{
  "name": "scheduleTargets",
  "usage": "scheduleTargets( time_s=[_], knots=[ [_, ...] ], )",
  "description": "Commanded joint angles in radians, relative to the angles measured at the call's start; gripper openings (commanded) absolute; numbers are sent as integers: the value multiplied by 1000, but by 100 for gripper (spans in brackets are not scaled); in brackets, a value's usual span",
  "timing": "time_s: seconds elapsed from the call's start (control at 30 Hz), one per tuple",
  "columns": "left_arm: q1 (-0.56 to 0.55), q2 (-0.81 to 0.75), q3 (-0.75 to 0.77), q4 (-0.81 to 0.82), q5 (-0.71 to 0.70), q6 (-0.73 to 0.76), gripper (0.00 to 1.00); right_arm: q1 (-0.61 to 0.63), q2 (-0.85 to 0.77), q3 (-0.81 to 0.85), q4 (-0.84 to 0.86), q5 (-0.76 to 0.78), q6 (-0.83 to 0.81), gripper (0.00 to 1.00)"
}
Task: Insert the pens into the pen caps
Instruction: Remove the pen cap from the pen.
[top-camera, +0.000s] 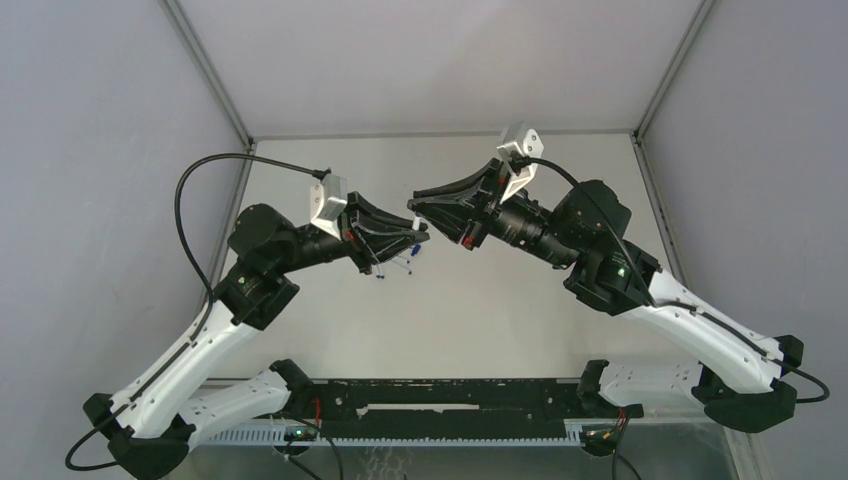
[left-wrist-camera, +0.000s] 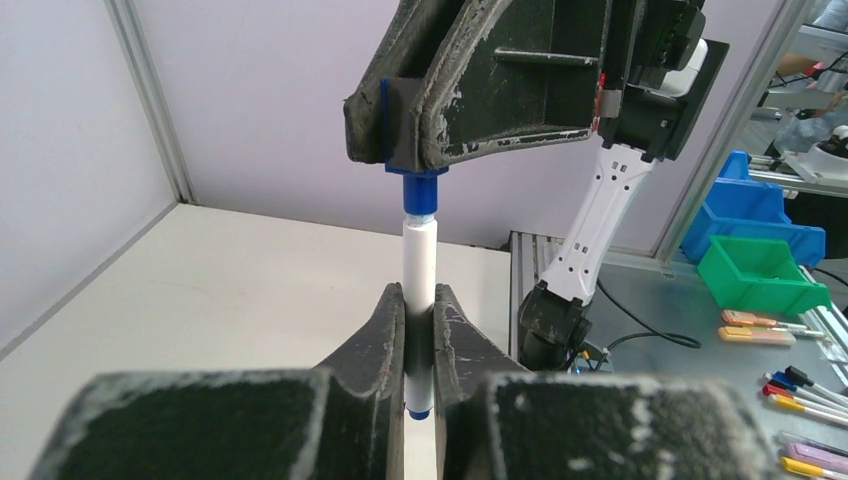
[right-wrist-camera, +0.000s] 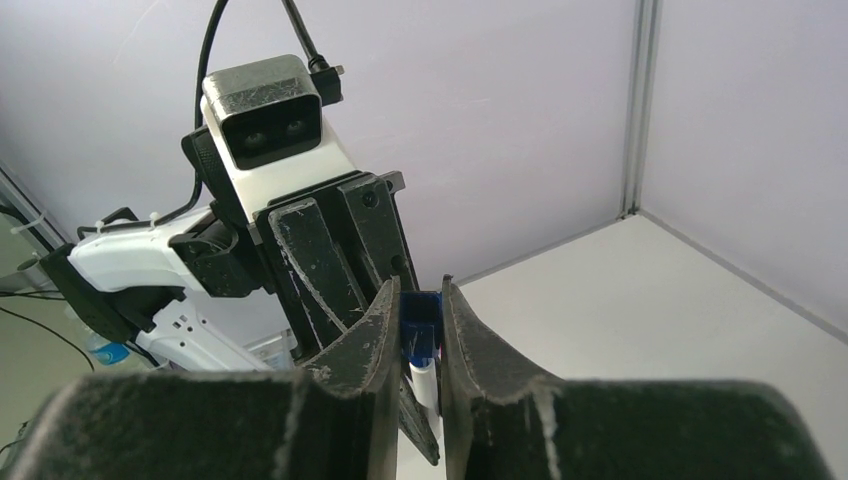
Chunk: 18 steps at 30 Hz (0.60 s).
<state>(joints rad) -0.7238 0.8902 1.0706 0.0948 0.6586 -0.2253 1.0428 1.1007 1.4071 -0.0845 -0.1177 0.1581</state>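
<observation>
My left gripper (left-wrist-camera: 419, 296) is shut on a white pen (left-wrist-camera: 420, 258), which stands upright between its jaws with a blue end below. The pen's upper tip sits in a dark blue pen cap (left-wrist-camera: 421, 191), and my right gripper (right-wrist-camera: 420, 296) is shut on that cap (right-wrist-camera: 421, 324) from the side. In the top view the two grippers meet tip to tip above the table's middle, left (top-camera: 421, 237) and right (top-camera: 414, 208). More pens and caps (top-camera: 395, 266) lie on the table under the left gripper, partly hidden by it.
Grey walls enclose the white table (top-camera: 500, 320) on three sides. Beyond the table's edge, the left wrist view shows a blue bin (left-wrist-camera: 750, 215), a green bin (left-wrist-camera: 765, 275) and loose markers (left-wrist-camera: 800, 395).
</observation>
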Motion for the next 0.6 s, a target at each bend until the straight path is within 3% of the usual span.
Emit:
scheduleTargets(
  time_s=[0.0,0.2,0.57],
  knots=[
    [-2,-4,11,44,-3,11,0,-11,4,24,-49,0,14,9],
    [-2,6,8,38,-5,8,0,-19,0,35,-58,0,6,0],
    [-2,19,7,4,-15,16,0,-28,7,56,-99,1,-13,0]
  ],
)
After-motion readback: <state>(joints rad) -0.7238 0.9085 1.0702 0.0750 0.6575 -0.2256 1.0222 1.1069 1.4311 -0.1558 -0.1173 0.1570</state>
